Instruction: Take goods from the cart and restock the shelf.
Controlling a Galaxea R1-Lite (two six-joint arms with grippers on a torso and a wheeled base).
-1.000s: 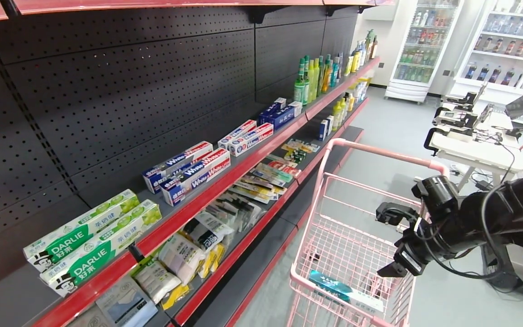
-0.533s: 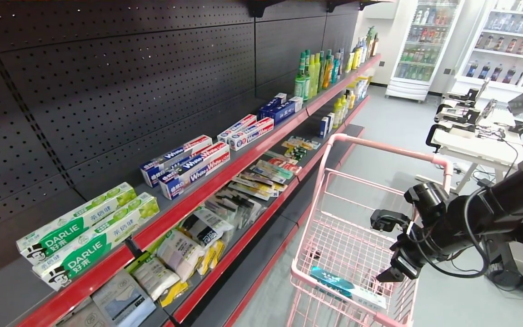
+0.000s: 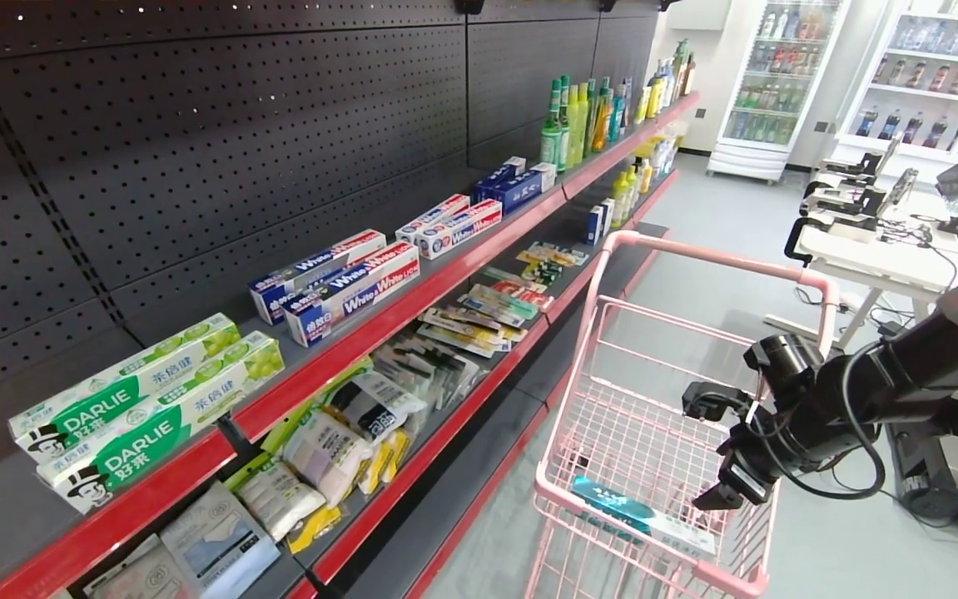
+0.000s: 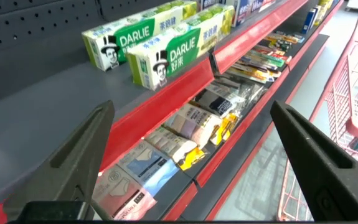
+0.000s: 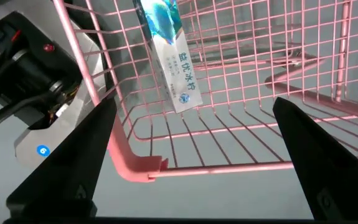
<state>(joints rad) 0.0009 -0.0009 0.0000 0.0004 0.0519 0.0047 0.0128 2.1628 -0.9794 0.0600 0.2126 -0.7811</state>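
The head camera has tipped down and to one side over the last second, so the shelf (image 3: 462, 279) and the pink cart (image 3: 720, 263) sit a little differently in the head view. The goods themselves have not moved. The real change is small: the right arm has sunk slightly against the cart's handle and edged in over the basket. This suggests it is lining up for a pick, with nothing lifted yet.

In the head view the cart is at 5 o'clock. A single blue-and-white toothpaste box (image 3: 641, 517) lies flat on the cart's wire floor, close to the near rim. The shelf runs from 8 o'clock up to 1 o'clock. It carries rows of toothpaste boxes, with green ones (image 3: 146, 399) at the near end.

The right arm reaches in from 3 o'clock, its wrist bent downward. The right claw (image 3: 705, 449) hangs just above the box, fingers spread wide and holding nothing. The right wrist view frames the box (image 5: 172, 50) between those fingers.

The left claw (image 4: 192, 106) faces the shelf front, also wide open and empty.
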